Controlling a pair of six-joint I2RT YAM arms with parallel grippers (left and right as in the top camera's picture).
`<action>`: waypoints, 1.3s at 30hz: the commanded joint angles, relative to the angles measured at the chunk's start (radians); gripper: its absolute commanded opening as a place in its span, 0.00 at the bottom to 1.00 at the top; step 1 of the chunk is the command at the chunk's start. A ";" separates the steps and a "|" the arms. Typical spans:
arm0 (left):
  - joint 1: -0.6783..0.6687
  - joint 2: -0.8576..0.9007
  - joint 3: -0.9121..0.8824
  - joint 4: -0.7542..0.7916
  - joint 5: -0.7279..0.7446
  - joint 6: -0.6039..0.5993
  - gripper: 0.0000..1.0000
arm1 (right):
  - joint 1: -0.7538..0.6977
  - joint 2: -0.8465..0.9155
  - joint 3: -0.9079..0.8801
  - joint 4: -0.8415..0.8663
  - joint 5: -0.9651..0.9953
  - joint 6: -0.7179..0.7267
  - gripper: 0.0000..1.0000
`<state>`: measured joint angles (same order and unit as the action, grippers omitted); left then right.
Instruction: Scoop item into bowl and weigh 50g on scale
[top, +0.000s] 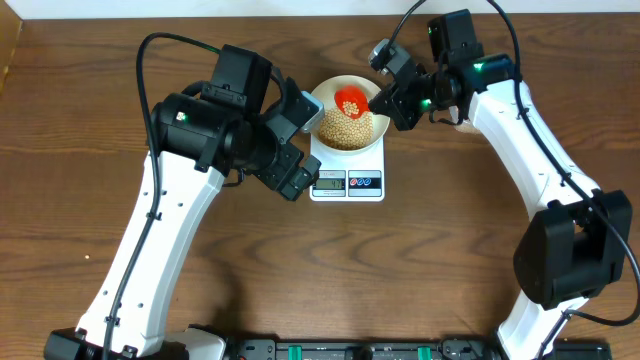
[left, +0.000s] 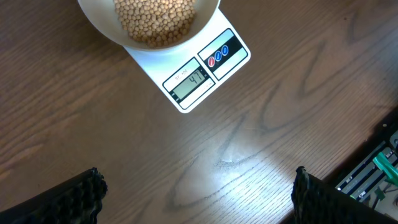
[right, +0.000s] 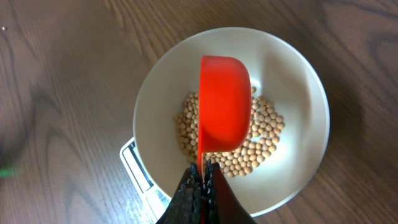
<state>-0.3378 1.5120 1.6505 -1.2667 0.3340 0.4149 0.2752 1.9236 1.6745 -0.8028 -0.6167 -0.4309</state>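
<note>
The white bowl (top: 372, 135) stands on the white scale (top: 347, 183) and holds a heap of pale-tan beans (top: 346, 127). My right gripper (right: 202, 177) is shut on the handle of a red scoop (right: 224, 106), which hangs over the bowl (right: 298, 81) above the beans (right: 261, 140); in the overhead view the scoop (top: 350, 101) is over the bowl's far side. The left wrist view shows the scale (left: 230, 62) with its display (left: 189, 82) reading 47, and the bowl (left: 106, 31) with beans (left: 155, 18). My left gripper (left: 196, 196) is open and empty above bare table, to the left of the scale.
The wooden table (top: 80, 180) spreads around the scale. A black rail with fittings (top: 350, 350) runs along the front edge. The left arm (top: 215, 130) hangs close to the scale's left side.
</note>
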 joint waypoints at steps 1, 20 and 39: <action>0.000 -0.016 0.010 0.000 -0.006 -0.010 0.98 | -0.006 -0.009 0.027 0.002 -0.034 0.015 0.01; 0.000 -0.016 0.010 -0.001 -0.006 -0.010 0.98 | -0.011 -0.009 0.027 0.002 -0.068 0.019 0.01; 0.000 -0.016 0.010 0.000 -0.006 -0.010 0.98 | -0.013 -0.009 0.027 -0.014 0.018 -0.085 0.01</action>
<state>-0.3378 1.5120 1.6501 -1.2667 0.3340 0.4149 0.2714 1.9236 1.6745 -0.8143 -0.6281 -0.4793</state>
